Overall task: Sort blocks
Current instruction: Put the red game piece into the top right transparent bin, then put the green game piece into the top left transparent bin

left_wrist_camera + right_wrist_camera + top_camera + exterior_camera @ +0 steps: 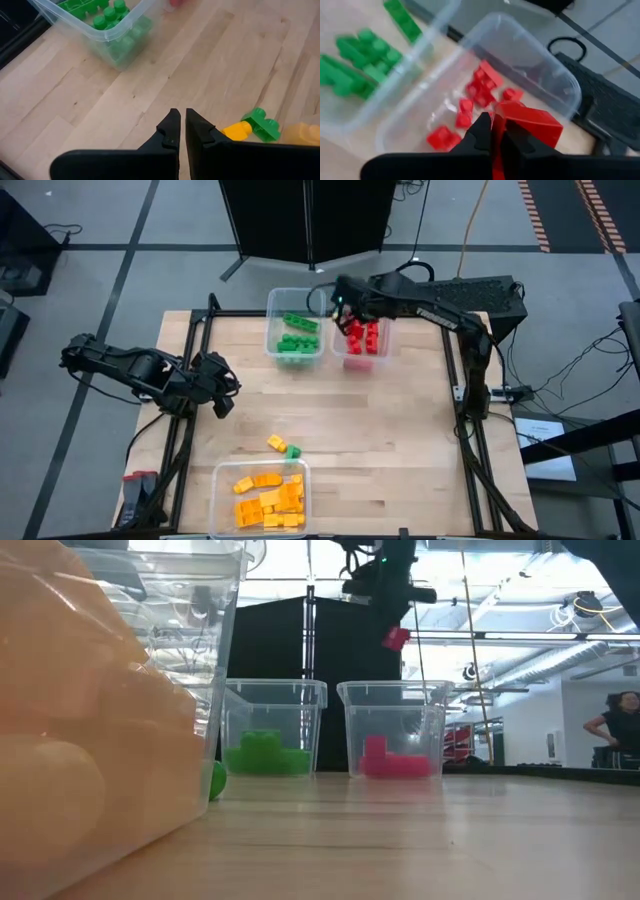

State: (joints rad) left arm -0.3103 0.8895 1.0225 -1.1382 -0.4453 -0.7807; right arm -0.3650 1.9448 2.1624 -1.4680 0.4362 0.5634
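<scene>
My right gripper (pixel 341 302) hangs above the far clear tub of red blocks (pixel 360 366), shut on a red block (pixel 532 125). In the low view that block (pixel 397 637) sits tilted just under the gripper (pixel 390 620), high over the red tub (pixel 395 705). Beside it stands the tub of green blocks (pixel 271 330). My left gripper (pixel 224 390) is shut and holds nothing, hovering at the table's left. One yellow block (pixel 276 442) and one green block (pixel 293 451) lie loose on the wood, also seen in the left wrist view as yellow (pixel 236 131) and green (pixel 262 124). My right gripper pinches the red block by one end (pixel 506 112) between its two fingers, which point down from above. The block is lifted clear, tilted, and sticks out to one side of the fingertips (pixel 482 127) over the red tub's opening.
A clear tub of yellow-orange blocks (pixel 216 500) stands at the near edge and fills the low view's left (pixel 120 690). The table's middle and right side are bare wood. A person (pixel 618 730) stands far off in the room behind the table.
</scene>
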